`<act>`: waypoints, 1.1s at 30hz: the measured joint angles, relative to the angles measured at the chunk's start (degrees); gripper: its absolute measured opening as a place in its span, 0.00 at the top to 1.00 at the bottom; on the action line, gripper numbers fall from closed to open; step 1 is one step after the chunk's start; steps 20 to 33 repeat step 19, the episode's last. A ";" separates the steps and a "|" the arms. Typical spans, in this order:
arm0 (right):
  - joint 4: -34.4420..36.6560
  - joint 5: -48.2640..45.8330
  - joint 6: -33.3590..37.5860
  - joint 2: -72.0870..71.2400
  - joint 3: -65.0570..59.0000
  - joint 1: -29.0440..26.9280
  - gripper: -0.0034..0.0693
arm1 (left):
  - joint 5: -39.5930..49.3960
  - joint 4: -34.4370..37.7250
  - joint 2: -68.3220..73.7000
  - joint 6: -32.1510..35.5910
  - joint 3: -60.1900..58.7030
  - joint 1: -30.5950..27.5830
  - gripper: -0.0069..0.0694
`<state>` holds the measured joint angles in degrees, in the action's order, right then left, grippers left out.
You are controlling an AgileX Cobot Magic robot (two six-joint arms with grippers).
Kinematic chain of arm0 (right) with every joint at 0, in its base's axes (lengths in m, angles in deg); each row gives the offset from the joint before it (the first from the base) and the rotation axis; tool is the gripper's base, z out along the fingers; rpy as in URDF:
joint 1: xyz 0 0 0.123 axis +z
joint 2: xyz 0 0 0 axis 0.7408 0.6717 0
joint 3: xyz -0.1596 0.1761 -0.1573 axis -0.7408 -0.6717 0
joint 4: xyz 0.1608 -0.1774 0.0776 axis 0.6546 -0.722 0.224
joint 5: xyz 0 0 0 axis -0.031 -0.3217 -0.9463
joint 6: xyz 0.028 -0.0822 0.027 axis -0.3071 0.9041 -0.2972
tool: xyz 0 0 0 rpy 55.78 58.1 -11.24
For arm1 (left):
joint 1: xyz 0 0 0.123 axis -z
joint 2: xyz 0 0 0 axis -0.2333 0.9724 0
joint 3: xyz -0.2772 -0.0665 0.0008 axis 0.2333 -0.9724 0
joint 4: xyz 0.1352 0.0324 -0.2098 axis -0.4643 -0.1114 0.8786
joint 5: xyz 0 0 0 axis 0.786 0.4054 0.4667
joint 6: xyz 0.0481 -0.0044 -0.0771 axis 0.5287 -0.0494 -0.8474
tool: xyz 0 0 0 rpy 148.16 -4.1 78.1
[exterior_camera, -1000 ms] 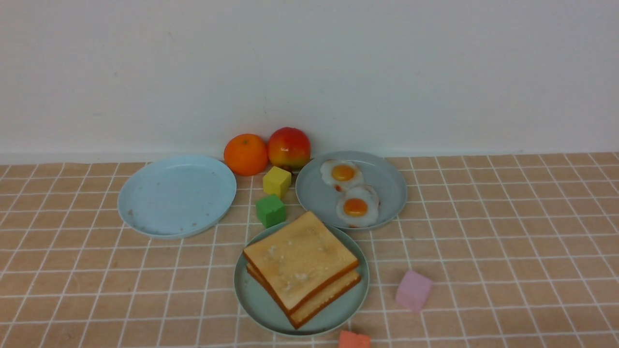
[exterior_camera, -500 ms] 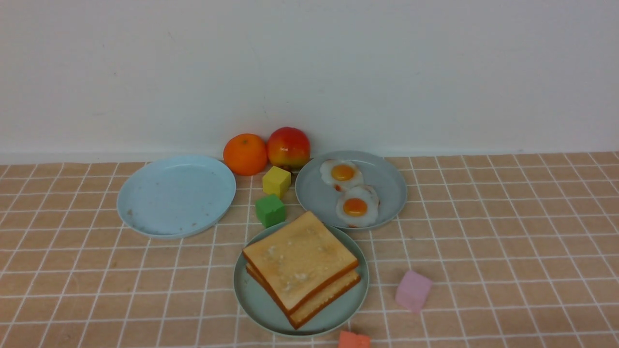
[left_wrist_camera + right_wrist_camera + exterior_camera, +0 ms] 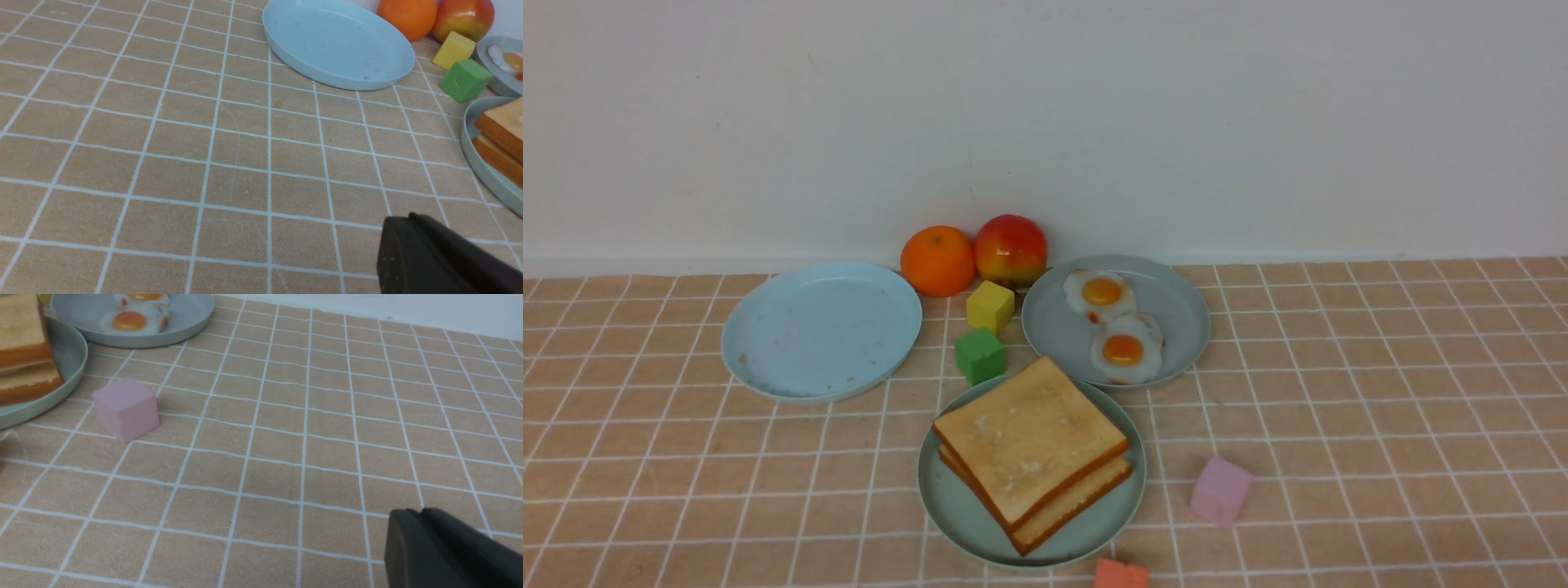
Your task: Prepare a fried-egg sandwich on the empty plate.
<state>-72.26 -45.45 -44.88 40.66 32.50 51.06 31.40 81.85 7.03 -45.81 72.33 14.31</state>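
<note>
Tabletop layout, front view w/ both wrist views. Counts: 3 plates, 2 toast slices (image 3: 1029, 437), 2 fried eggs (image 3: 1115, 327), 4 cubes — yellow cube (image 3: 990, 306), green cube (image 3: 979, 355), pink cube (image 3: 1221, 492), orange-red cube (image 3: 1121, 575) (cut off at the near edge) — plus 1 orange (image 3: 938, 260) and 1 apple (image 3: 1010, 249), both at the back by the wall.

Containers: the mint-green plate (image 3: 947, 498), nearest the robot, holds the toast slices stacked one on the other; whether anything lies between them cannot be told. The grey-blue plate (image 3: 1184, 314), just behind it to the right, holds both eggs side by side, edges touching. The sky-blue plate (image 3: 821, 331), back left, holds only a few crumbs.

No brand, label or writing legible on anything.

Grippers: neither shows in the front view. The left gripper (image 3: 441, 257) appears only as a dark tip above bare cloth — closed, holding nothing. The right gripper (image 3: 445, 551) likewise shows one dark tip over the cloth near the pink cube; it is nearly closed.
</note>
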 joint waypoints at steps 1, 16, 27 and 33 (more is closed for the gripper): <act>0.00 0.00 0.00 0.00 0.00 0.00 0.87 | 0.00 0.00 0.00 0.00 0.00 0.00 0.93; -0.07 0.00 0.05 0.00 0.00 0.00 0.84 | -0.08 0.00 0.00 0.00 0.00 0.00 0.92; -0.07 0.00 0.05 0.00 0.00 0.00 0.84 | -0.13 0.00 0.00 0.00 0.00 0.00 0.91; -0.07 0.00 0.05 0.00 0.00 0.00 0.84 | -0.13 0.00 0.00 0.00 0.00 0.00 0.91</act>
